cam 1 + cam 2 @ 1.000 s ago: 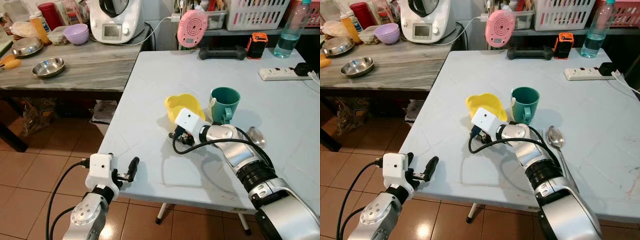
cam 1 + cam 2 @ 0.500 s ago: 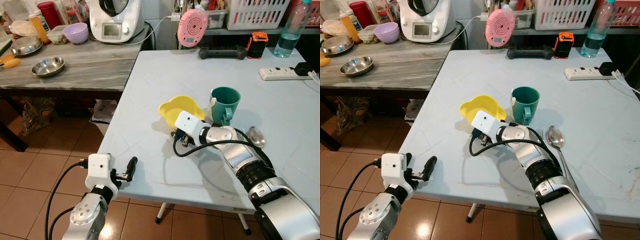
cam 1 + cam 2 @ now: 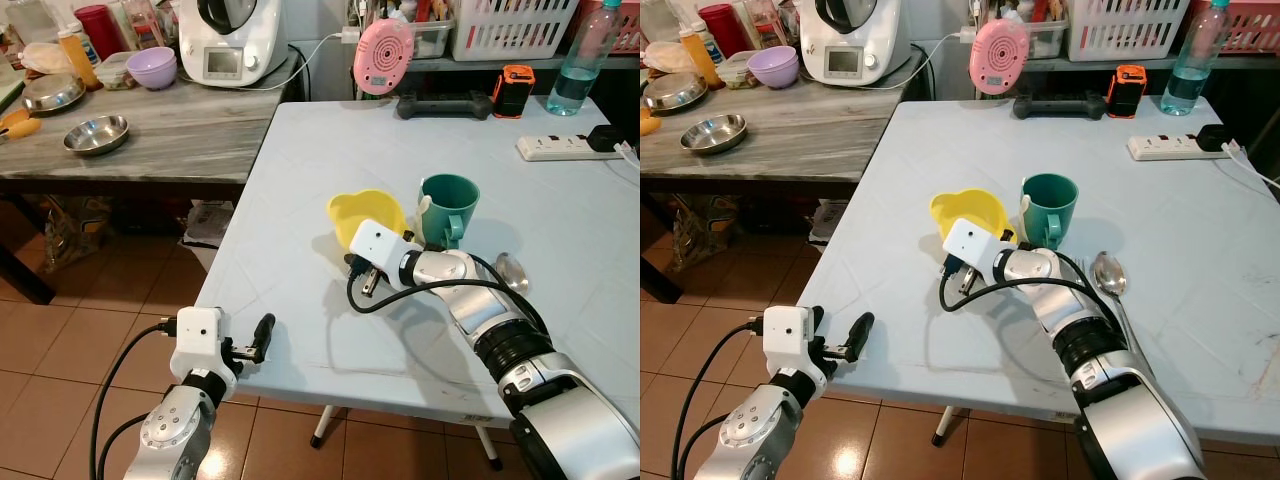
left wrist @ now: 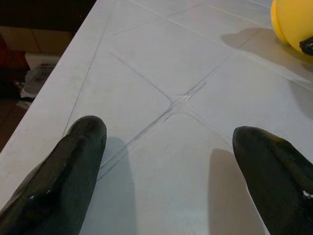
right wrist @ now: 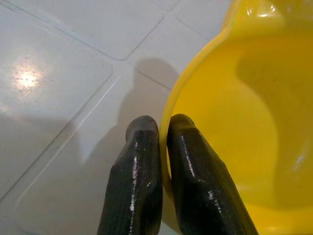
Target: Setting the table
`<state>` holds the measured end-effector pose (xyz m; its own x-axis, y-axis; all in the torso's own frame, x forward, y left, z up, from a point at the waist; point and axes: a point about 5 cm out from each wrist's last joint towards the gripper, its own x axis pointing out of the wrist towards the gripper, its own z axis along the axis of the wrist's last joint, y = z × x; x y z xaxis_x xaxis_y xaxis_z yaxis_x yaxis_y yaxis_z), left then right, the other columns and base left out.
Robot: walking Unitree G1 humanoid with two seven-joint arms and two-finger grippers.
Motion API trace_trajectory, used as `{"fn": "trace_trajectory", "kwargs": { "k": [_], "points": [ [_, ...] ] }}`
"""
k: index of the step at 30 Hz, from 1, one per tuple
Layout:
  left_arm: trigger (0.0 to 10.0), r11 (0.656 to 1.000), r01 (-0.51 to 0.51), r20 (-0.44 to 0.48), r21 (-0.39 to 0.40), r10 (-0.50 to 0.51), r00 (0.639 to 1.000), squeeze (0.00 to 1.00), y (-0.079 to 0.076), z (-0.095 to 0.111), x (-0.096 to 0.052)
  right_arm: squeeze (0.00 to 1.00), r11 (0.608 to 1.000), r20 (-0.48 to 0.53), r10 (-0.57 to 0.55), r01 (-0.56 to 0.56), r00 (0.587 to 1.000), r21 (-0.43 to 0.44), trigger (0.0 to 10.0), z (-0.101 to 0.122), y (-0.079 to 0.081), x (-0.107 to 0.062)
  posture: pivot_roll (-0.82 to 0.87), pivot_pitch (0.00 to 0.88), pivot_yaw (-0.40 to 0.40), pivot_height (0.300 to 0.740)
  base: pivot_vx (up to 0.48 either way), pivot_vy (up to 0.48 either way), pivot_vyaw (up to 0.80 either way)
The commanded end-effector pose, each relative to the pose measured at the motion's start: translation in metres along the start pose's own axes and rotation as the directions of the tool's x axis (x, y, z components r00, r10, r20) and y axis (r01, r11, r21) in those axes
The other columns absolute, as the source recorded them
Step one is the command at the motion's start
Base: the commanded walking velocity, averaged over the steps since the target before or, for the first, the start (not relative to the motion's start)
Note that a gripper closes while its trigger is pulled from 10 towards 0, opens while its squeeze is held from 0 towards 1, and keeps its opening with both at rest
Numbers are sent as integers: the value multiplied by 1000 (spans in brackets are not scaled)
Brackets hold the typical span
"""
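Your right pincer (image 5: 164, 132) is clamped on the rim of the yellow bowl (image 3: 370, 208), one finger inside the wall and one outside, as the right wrist view shows plainly. The bowl sits near the middle of the desk (image 3: 300, 180), somewhat toward its near-left edge, just beside the green mug (image 3: 449, 205). A spoon (image 3: 1109, 275) lies toward the right of the mug, with what may be a fork partly hidden by the arm next to it.

So the pieces of one place setting are on the desk, grouped loosely together. What looks unfinished is the bowl's final position: you have it gripped, and it has not been let go. Judging from this, you are well into the task, with placing and releasing the bowl left to do, and perhaps tidying the cutlery beside it.

Your left pincer (image 3: 257, 339) hovers at the near-left edge of the desk, fingers spread wide and holding nothing.
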<state>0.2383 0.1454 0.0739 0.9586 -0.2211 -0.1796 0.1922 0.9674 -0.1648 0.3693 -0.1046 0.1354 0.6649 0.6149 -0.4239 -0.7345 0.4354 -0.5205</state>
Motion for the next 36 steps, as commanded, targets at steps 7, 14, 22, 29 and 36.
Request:
{"fn": "trace_trajectory", "kwargs": {
  "k": [7,14,22,29,36],
  "points": [
    [10000,1000,-21,-4,19,21,1000,0,6,2,2,0,999,32,44,-44,999,1,0,5,6,2,-108,66,84,740,0,0,0],
    [10000,999,-26,-6,25,26,1000,0,7,3,3,0,994,128,108,-109,986,5,0,21,15,1,-109,52,87,740,0,0,0],
    [10000,999,-37,-12,20,37,999,0,8,3,4,0,980,230,178,-193,957,45,0,31,30,-9,-110,51,90,740,0,0,0],
    [10000,997,-74,128,31,70,989,0,15,23,-1,0,962,412,164,-237,896,134,0,44,55,-31,-108,35,73,740,0,0,0],
    [10000,980,-170,224,104,143,964,0,25,39,2,0,945,326,22,-127,945,303,5843,24,63,-39,-105,21,58,740,0,0,0]
  ]
}}
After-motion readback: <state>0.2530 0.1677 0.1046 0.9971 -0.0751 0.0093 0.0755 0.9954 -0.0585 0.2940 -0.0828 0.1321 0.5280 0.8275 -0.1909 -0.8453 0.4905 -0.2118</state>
